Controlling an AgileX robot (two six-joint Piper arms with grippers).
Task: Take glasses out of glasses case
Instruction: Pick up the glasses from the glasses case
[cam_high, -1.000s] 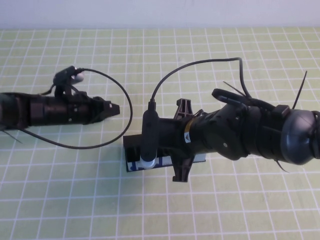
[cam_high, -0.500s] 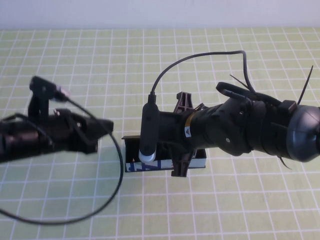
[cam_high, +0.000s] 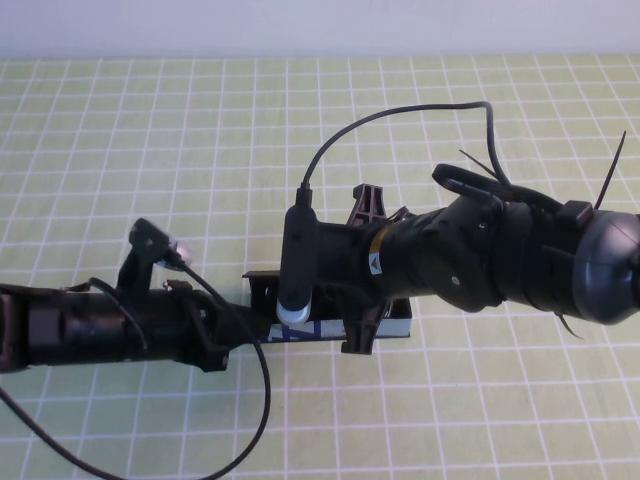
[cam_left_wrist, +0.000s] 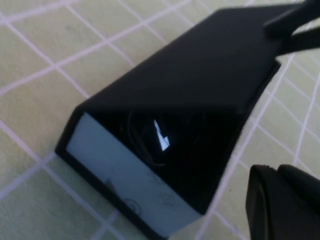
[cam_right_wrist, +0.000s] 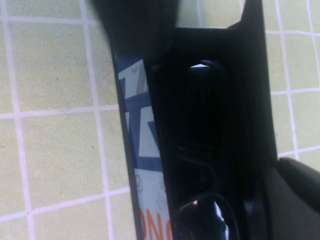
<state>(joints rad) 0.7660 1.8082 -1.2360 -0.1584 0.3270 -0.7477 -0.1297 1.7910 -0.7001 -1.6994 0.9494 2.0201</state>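
The glasses case (cam_high: 395, 322) lies mid-table under my right arm, its pale blue printed side facing the front. In the right wrist view the case (cam_right_wrist: 142, 130) is open, with the black glasses (cam_right_wrist: 200, 150) lying inside. The left wrist view looks into the case (cam_left_wrist: 165, 85) from its end and shows a glasses lens (cam_left_wrist: 155, 140) under the raised lid. My right gripper (cam_high: 363, 275) is closed and points down over the case. My left gripper (cam_high: 222, 350) is shut and empty, low beside the case's left end.
The table (cam_high: 150, 130) is covered with a green cloth with a white grid. Black camera cables (cam_high: 400, 120) loop above the right arm and around the left arm. The white wall runs along the far edge.
My left arm has swung from the far left toward the front and now reaches in low at the case's left end. The right arm shifted slightly early on and now holds still.
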